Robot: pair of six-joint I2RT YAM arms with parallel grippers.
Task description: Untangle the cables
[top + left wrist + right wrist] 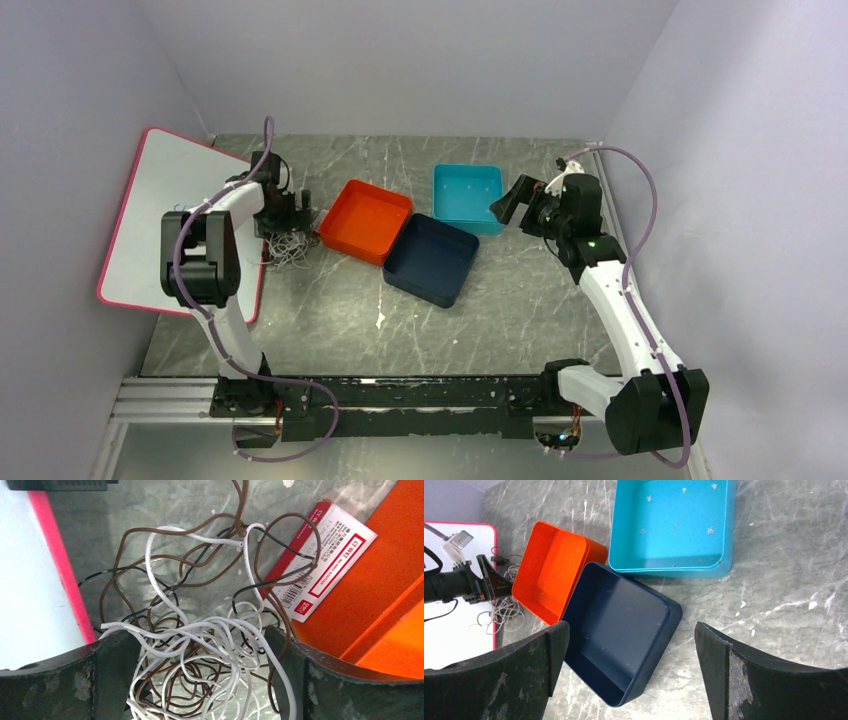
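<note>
The cables (200, 665) are a loose tangle of thin white, brown and black wires lying on the grey marble table. They lie between the whiteboard and the orange tray, and show as a small pale heap in the top view (287, 246) and the right wrist view (506, 612). My left gripper (200, 640) is open and low over the tangle, with a finger on each side of the white loops. In the top view it (296, 212) is just behind the heap. My right gripper (508, 205) is open and empty, raised at the teal tray's right edge, far from the cables.
An orange tray (365, 220), a navy tray (432, 258) and a teal tray (467, 195) sit mid-table. A pink-edged whiteboard (150, 220) leans at the left. A red-and-white staples box (320, 565) lies against the orange tray (385, 585), touching the wires. Walls enclose the table.
</note>
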